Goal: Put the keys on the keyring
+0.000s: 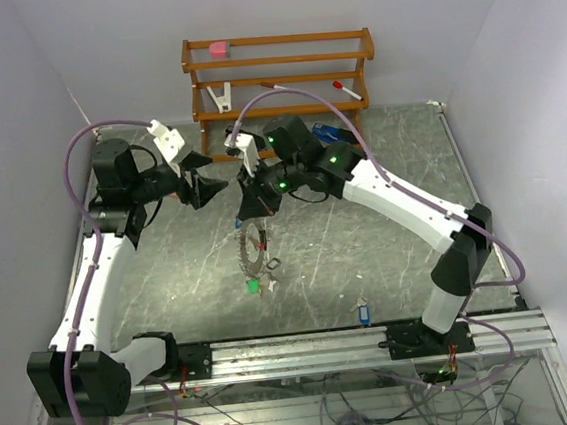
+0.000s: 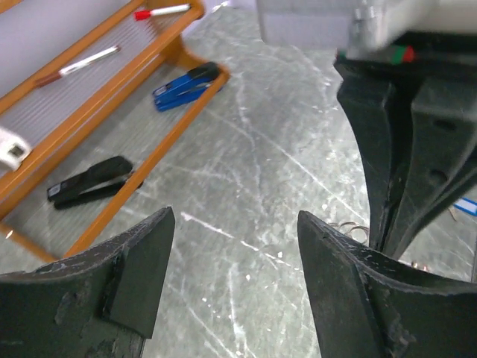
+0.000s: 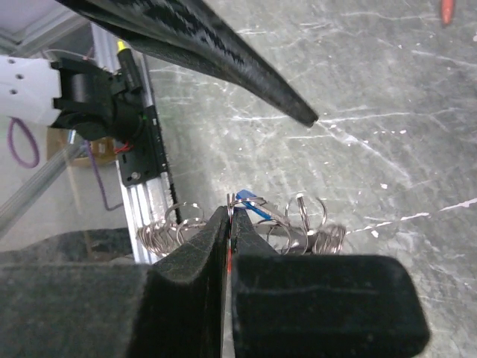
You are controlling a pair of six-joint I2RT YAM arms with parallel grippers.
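The keyring [image 1: 250,254] hangs edge-on from my right gripper [image 1: 254,213], which is shut on its thin metal ring above the middle of the table. In the right wrist view the shut jaws [image 3: 231,214] pinch the ring; several small silvery rings [image 3: 307,221] and a blue-tagged key [image 3: 254,204] hang beside them. A green tag [image 1: 254,287] hangs from the bottom of the keyring. Another blue-tagged key [image 1: 363,315] lies near the front rail. My left gripper [image 1: 213,188] is open and empty, just left of the right gripper. In the left wrist view its jaws [image 2: 235,224] stand wide apart beside the right gripper's fingers [image 2: 395,186].
A wooden rack [image 1: 280,67] stands at the back with a pink block [image 1: 218,49], a white clip [image 1: 220,97] and markers. A blue stapler [image 2: 186,86] and a black stapler [image 2: 89,181] lie on its lowest shelf. Purple cables loop over both arms.
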